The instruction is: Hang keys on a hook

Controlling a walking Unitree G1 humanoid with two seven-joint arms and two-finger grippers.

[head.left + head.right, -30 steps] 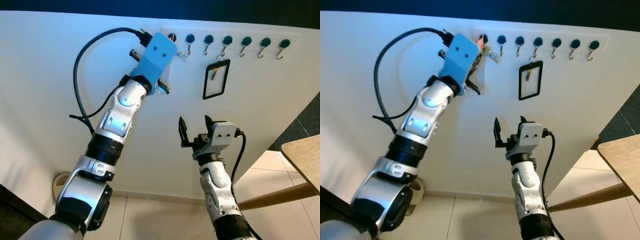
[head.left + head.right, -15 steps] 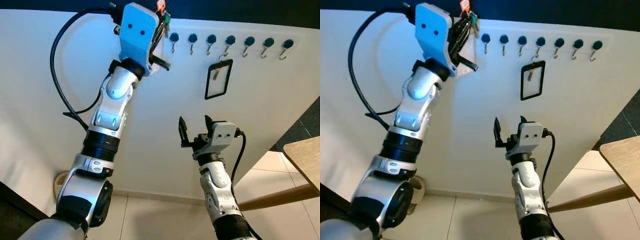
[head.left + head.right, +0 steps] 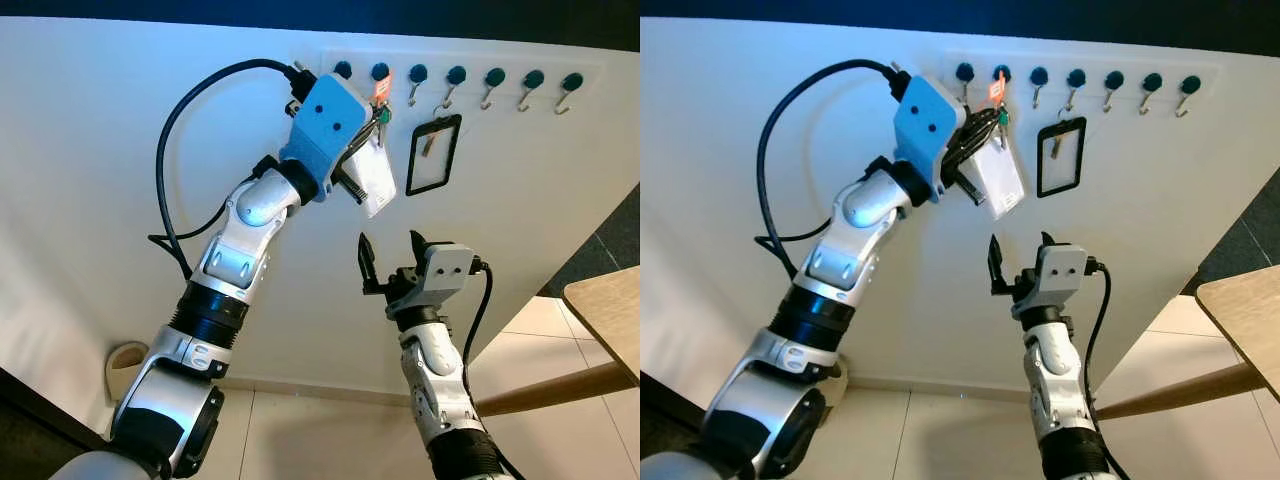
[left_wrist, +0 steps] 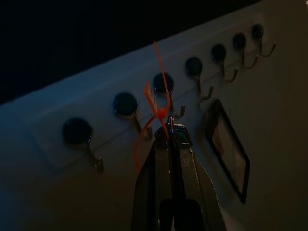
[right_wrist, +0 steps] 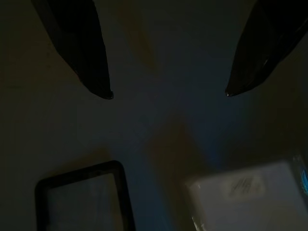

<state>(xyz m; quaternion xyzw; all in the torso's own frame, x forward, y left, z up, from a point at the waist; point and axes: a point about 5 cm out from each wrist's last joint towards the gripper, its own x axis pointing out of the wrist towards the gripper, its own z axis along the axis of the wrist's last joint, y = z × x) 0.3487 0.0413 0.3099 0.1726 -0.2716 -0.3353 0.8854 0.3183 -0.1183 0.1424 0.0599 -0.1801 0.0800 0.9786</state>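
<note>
A row of several round-headed hooks (image 3: 456,76) runs along a white rack high on the wall. My left gripper (image 3: 368,112) is raised just under the second hook (image 3: 380,73), shut on the keys (image 4: 171,126). An orange tag (image 3: 381,90) sticks up from the key ring and a white card (image 3: 376,180) dangles below it. In the left wrist view the orange tag (image 4: 155,103) lies in front of a hook head. A black-framed card holder (image 3: 433,153) hangs from a hook further right. My right gripper (image 3: 388,242) stands open lower down, holding nothing.
A wooden table (image 3: 607,305) juts in at the right, above a tiled floor (image 3: 330,435). A beige bin (image 3: 124,361) sits on the floor by the wall at lower left. The wall is white with a dark band (image 3: 400,15) on top.
My left arm rose up and left of the rack, then came down to the right under the second hook with the white card now dangling. The right arm has not moved.
</note>
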